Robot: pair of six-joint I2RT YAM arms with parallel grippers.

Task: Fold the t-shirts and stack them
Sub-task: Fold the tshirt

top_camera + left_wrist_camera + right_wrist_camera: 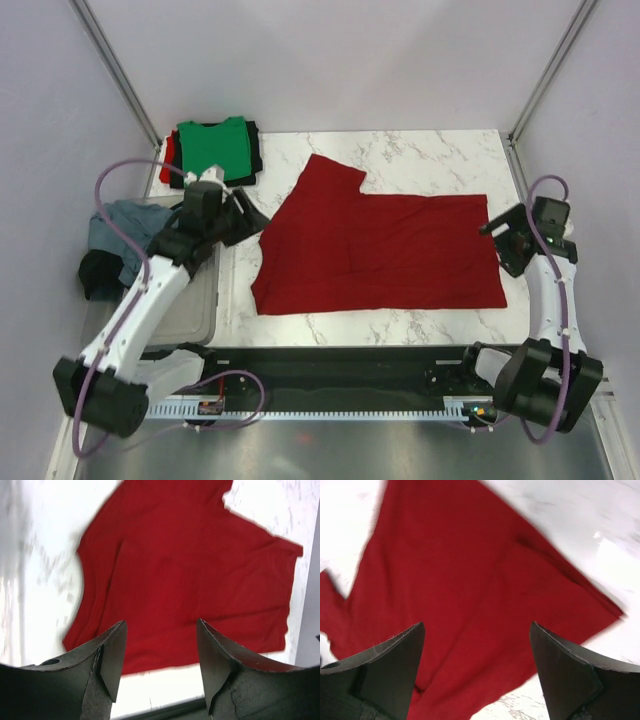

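Observation:
The dark red t-shirt lies flat on the marble table, folded over, one sleeve pointing to the back left. It fills the left wrist view and the right wrist view. My left gripper hovers at its left edge, open, with nothing between the fingers. At the shirt's right edge my right gripper stands wide open and empty. At the back left is a folded stack with a bright green t-shirt on top of a black one. A grey-blue t-shirt lies crumpled at the left.
A clear plastic tub sits at the left under my left arm, with the grey-blue shirt and a dark cloth at its far side. Metal frame posts rise at the table's back corners. Bare marble shows behind the red shirt.

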